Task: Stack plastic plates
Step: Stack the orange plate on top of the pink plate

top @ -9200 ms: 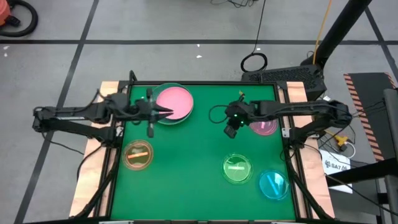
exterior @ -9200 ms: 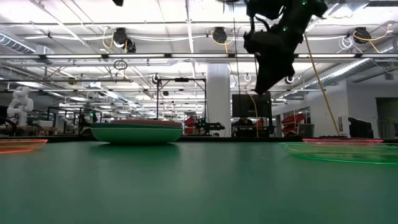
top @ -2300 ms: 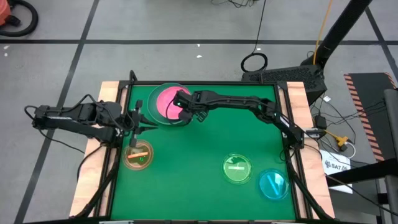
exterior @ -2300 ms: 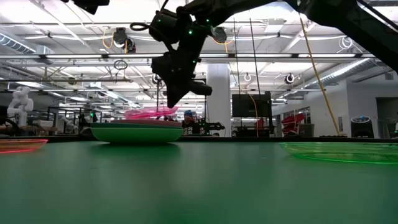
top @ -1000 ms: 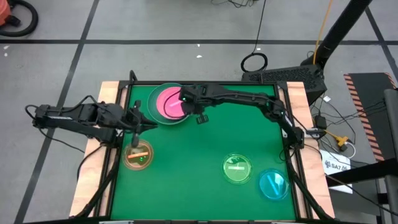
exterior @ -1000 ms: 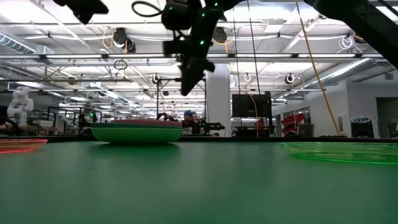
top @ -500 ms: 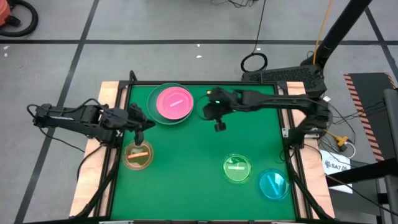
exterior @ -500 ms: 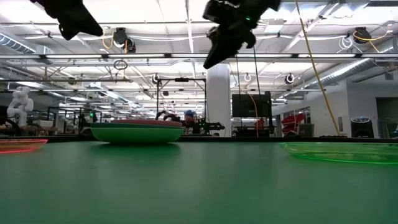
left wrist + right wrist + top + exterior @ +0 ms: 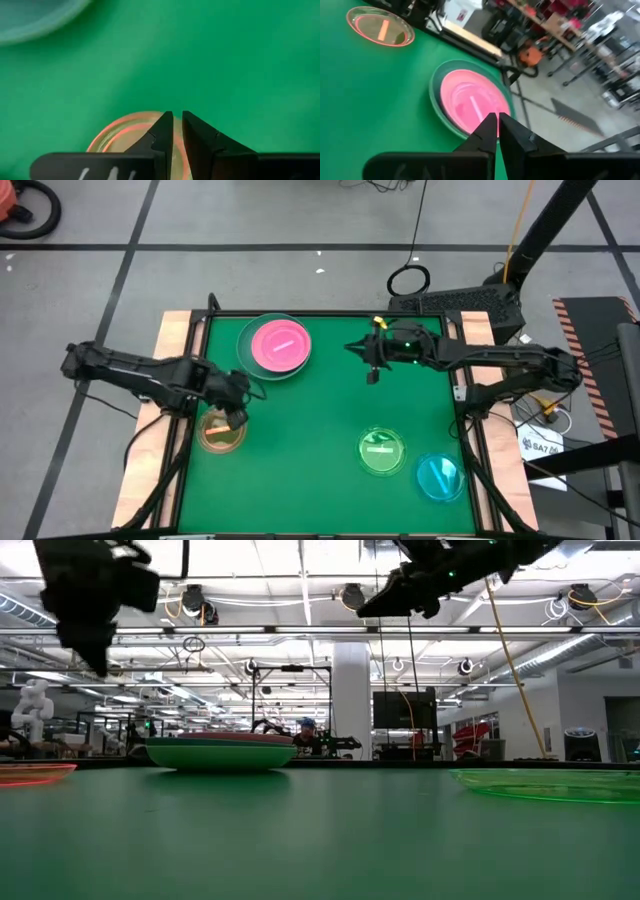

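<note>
Green table [image 9: 320,420], pink-topped plate stack [image 9: 277,346], legible writing on a white sign

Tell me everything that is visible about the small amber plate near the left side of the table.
The amber plate is small, round and flat, of translucent plastic with a raised rim and a bright orange glint across its middle. It lies flat on the green table, near the left edge, apart from the pink-topped stack and the other plates. The left gripper hangs well above its edge, fingers nearly closed, not holding it. The tips do not touch the plate.
</note>
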`<state>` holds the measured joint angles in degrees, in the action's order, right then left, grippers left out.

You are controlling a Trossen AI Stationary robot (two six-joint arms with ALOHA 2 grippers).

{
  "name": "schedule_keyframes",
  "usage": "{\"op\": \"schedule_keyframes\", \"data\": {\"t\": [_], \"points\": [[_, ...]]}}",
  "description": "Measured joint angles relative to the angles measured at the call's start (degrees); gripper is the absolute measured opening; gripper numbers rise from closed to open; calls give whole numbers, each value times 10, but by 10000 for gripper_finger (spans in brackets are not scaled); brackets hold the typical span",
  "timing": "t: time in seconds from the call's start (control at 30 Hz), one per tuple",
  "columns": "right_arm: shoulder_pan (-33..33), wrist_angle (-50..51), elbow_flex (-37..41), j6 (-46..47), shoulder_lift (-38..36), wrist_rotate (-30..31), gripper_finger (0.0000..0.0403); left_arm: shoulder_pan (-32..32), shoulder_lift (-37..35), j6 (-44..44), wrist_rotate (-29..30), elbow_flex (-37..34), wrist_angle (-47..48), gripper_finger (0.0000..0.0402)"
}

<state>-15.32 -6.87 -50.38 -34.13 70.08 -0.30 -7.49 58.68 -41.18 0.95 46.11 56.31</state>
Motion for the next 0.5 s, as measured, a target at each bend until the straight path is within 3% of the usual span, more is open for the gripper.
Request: {"op": "schedule_keyframes", "data": {"t": [0.2,0.5], "points": [[-23,-2,38,4,-52,0,11,-15,72,65,-18,0,92,47],[-47,17,45,15,-57,0,11,1,84,150,-39,0,106,47]]}}
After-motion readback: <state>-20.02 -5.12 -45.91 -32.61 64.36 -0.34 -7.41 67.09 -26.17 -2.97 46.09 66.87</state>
